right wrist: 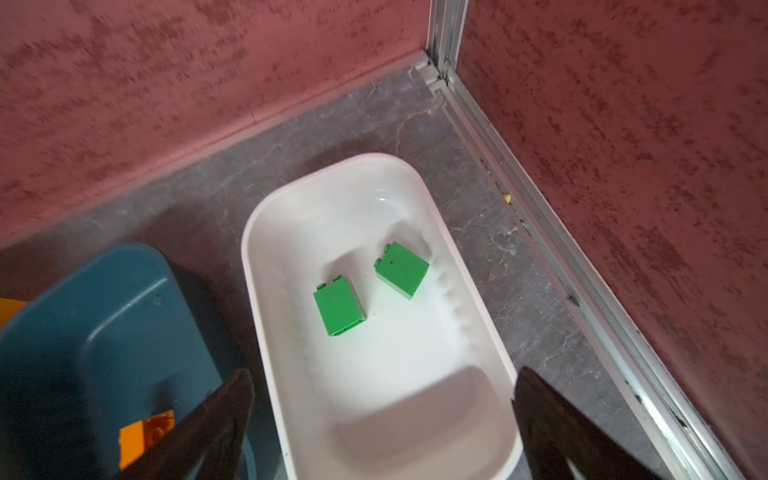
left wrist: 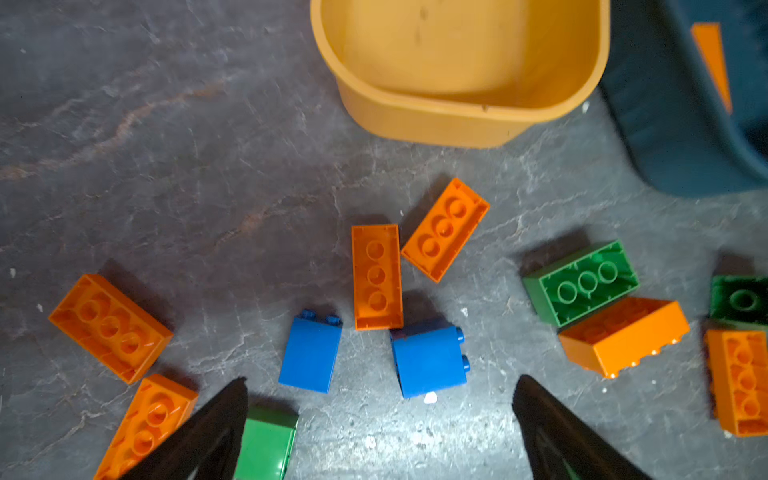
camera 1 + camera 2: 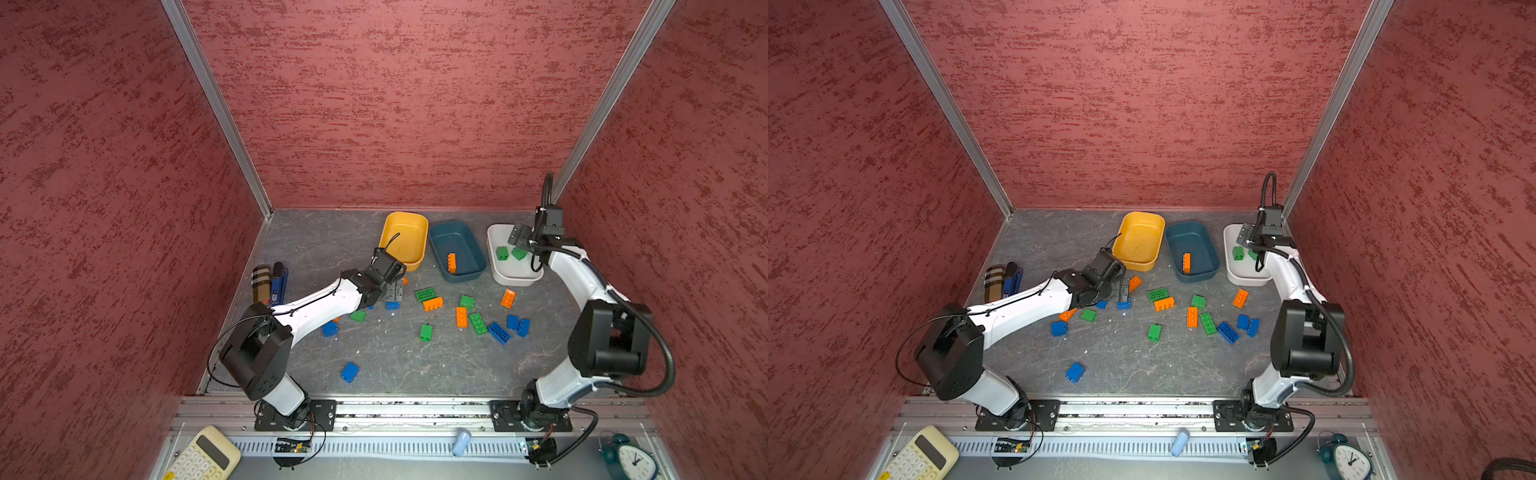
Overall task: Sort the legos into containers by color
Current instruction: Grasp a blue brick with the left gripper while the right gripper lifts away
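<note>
Left end effector (image 2: 380, 381) spread wide, empty — over loose bricks (image 2: 377, 276). Right end effector (image 1: 383, 373) wide apart, empty — above white tub (image 1: 257, 232) holding two green bricks (image 1: 340, 306).

Containers (image 3: 457, 239) side by side at back; loose legos (image 3: 461, 316) in front.

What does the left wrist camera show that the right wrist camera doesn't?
Left wrist only: loose orange, blue and green bricks on the table, two blue bricks nearest the open left gripper. Right wrist only: the white tub holding two green bricks, under the open right gripper. Both: the teal tub with one orange brick inside, and the yellow tub, just a sliver in the right wrist view.
</note>
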